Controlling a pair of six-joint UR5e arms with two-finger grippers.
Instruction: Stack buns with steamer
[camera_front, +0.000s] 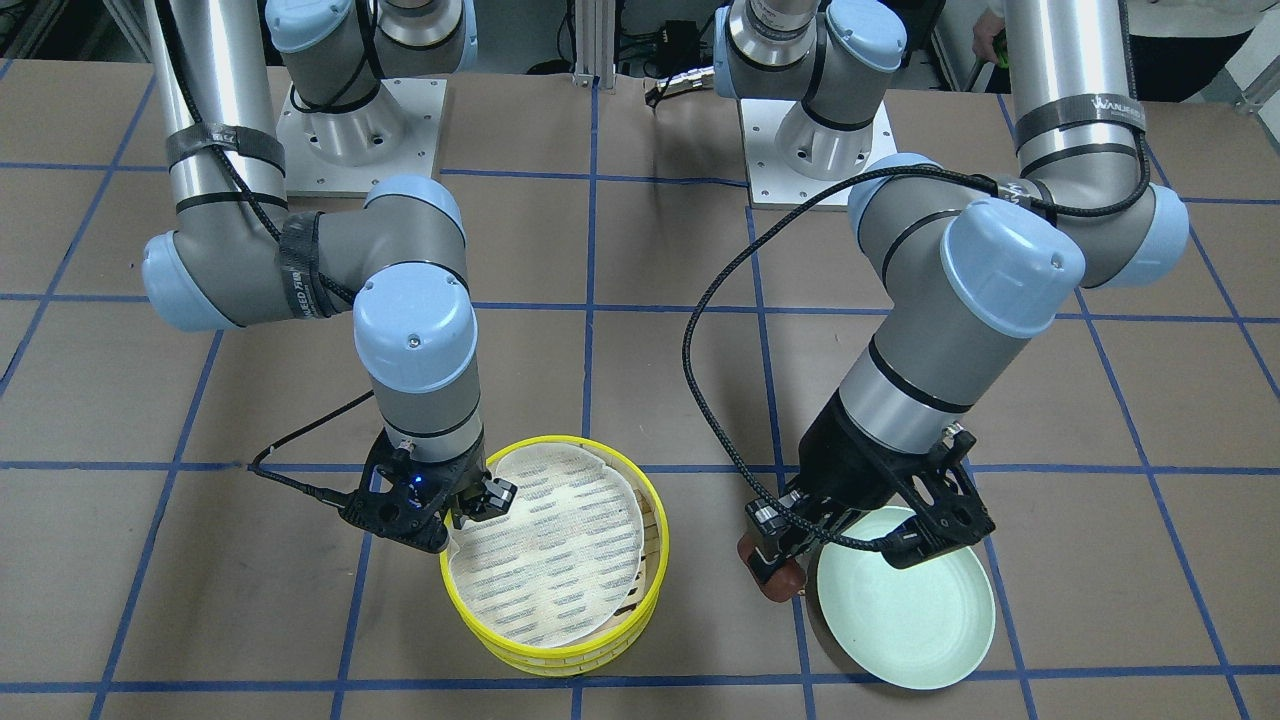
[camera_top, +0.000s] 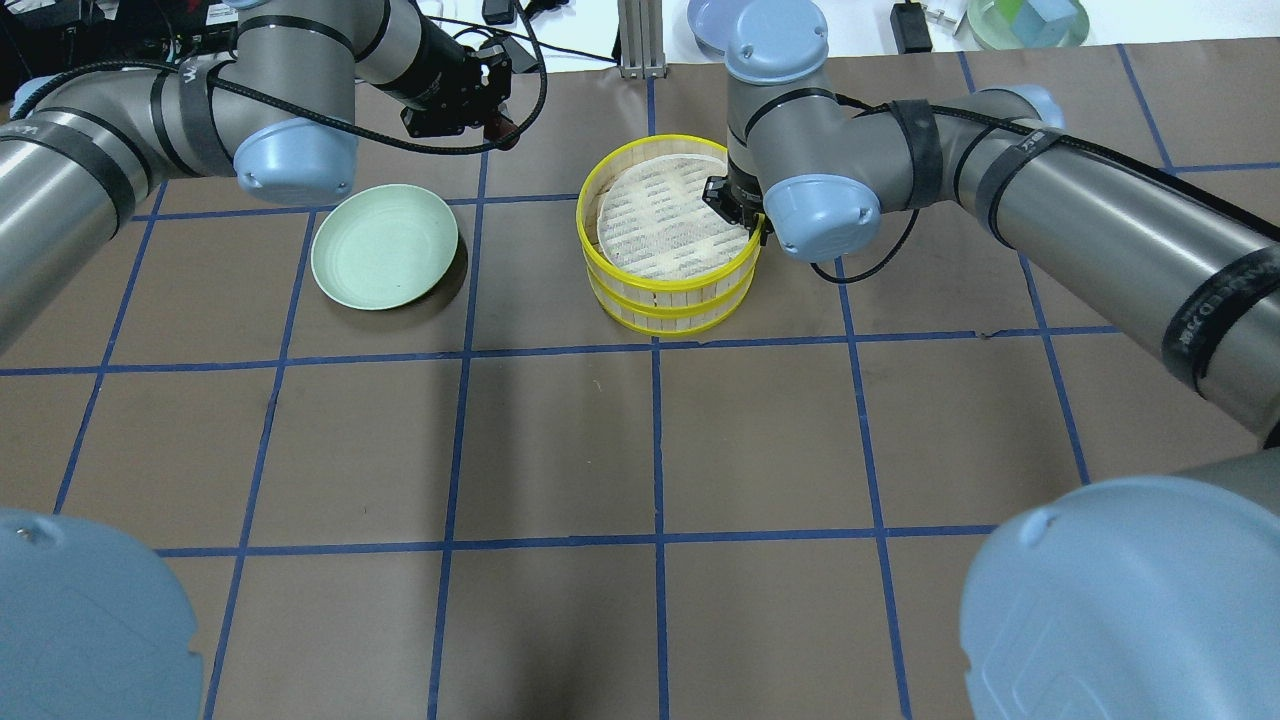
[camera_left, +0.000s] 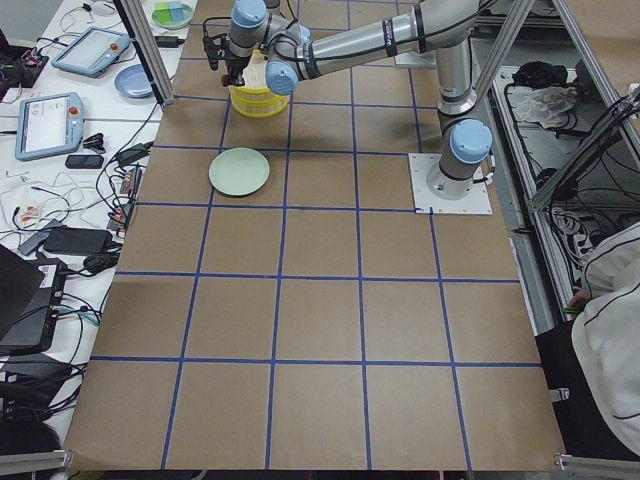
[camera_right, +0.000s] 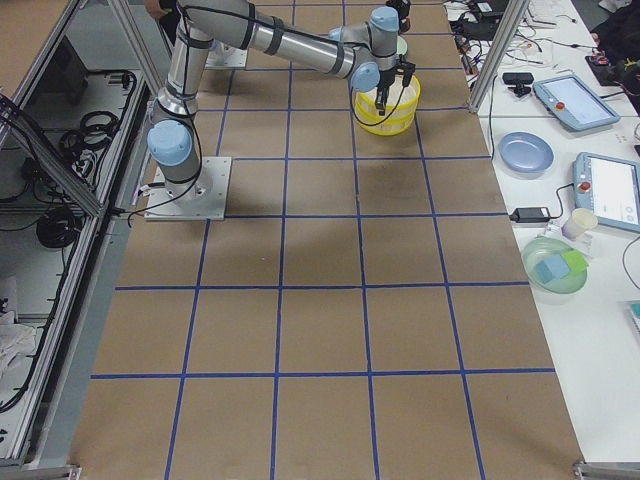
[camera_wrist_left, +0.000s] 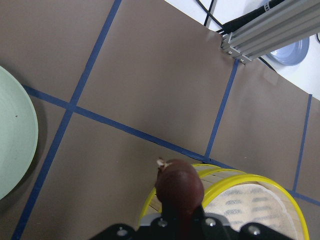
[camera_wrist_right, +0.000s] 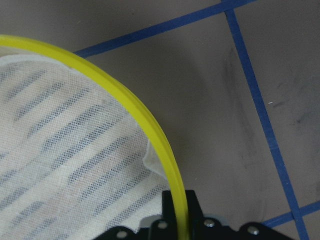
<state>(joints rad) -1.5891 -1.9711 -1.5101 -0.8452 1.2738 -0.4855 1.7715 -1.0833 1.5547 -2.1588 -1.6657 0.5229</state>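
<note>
The two steamer tiers (camera_front: 555, 640) stand stacked at the table's middle, and the top tier's white liner (camera_front: 550, 540) is bare. They also show in the overhead view (camera_top: 660, 305). My right gripper (camera_front: 478, 505) is shut on the top tier's yellow rim (camera_wrist_right: 125, 95), one finger inside and one outside. My left gripper (camera_front: 775, 560) is shut on the dark reddish-brown bun (camera_front: 778, 582) and holds it above the table between the plate and the steamer. The bun (camera_wrist_left: 179, 185) shows in the left wrist view, just short of the steamer's rim (camera_wrist_left: 235, 182). The cream-white bun is hidden.
A pale green plate (camera_front: 910, 610) lies beside the left gripper, with nothing on it; it also shows in the overhead view (camera_top: 385, 245). Both arm bases stand at the robot's side of the table. Bowls, tablets and cables lie on the white bench beyond the far edge (camera_top: 1030, 20).
</note>
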